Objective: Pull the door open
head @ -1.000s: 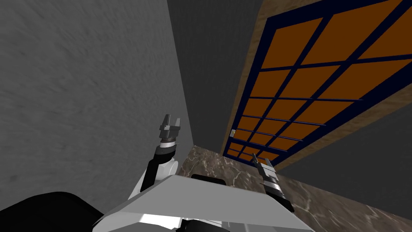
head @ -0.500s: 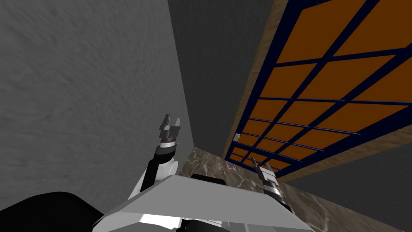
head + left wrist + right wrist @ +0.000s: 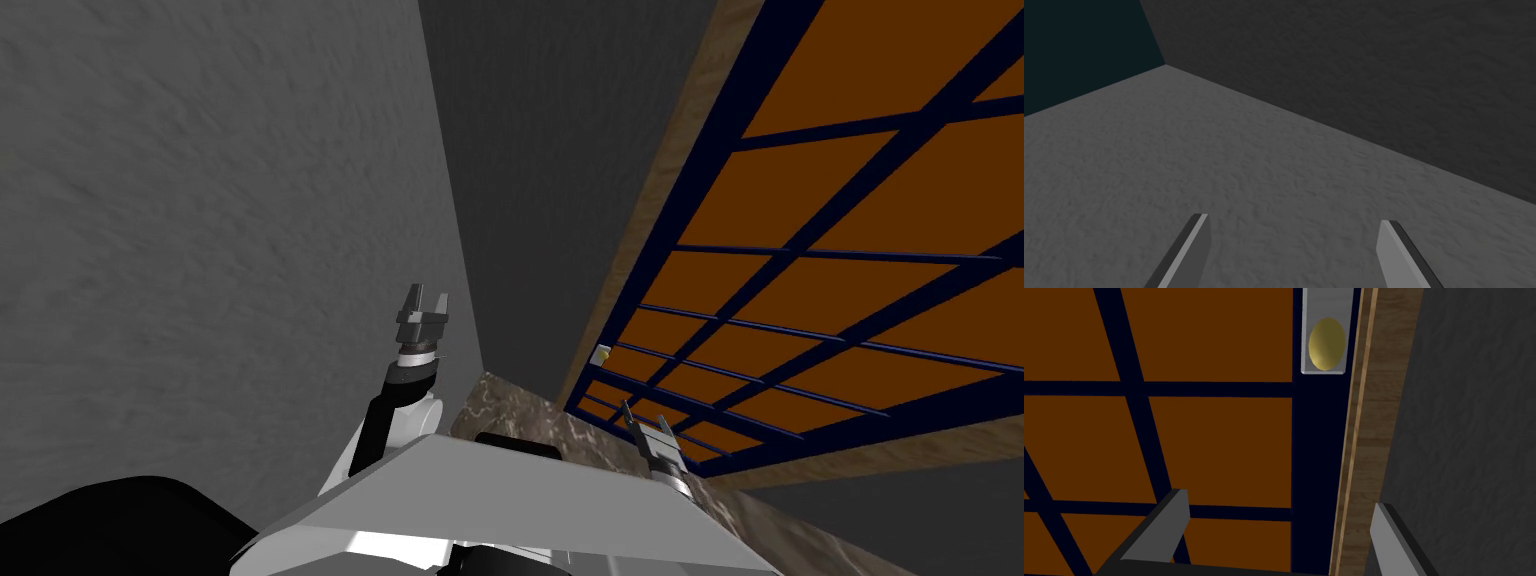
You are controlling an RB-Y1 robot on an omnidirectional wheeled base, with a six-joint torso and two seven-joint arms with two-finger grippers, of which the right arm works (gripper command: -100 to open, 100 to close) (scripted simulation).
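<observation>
**R gripper facing door, knob not yet gripped**

Door (image 3: 850, 230) is on my right-front: orange panels w/ dark blue bars, set in a wood frame (image 3: 1364, 438). In the wrist view, the yellow knob (image 3: 1326, 344) sits on a grey plate (image 3: 1324, 318) at the door's edge, just beside the frame.

R gripper (image 3: 1279, 500) points at the door, jaws apart w/ nothing between them. Knob lies ahead of the fingers, clear of both, nearer the frame-side one. In the head view the R gripper (image 3: 648, 425) is low over the marble floor (image 3: 530, 410), below the knob (image 3: 602, 352).

L gripper (image 3: 426, 298) is raised near the grey wall (image 3: 200, 250), well apart from the door, jaws apart & empty.
</observation>
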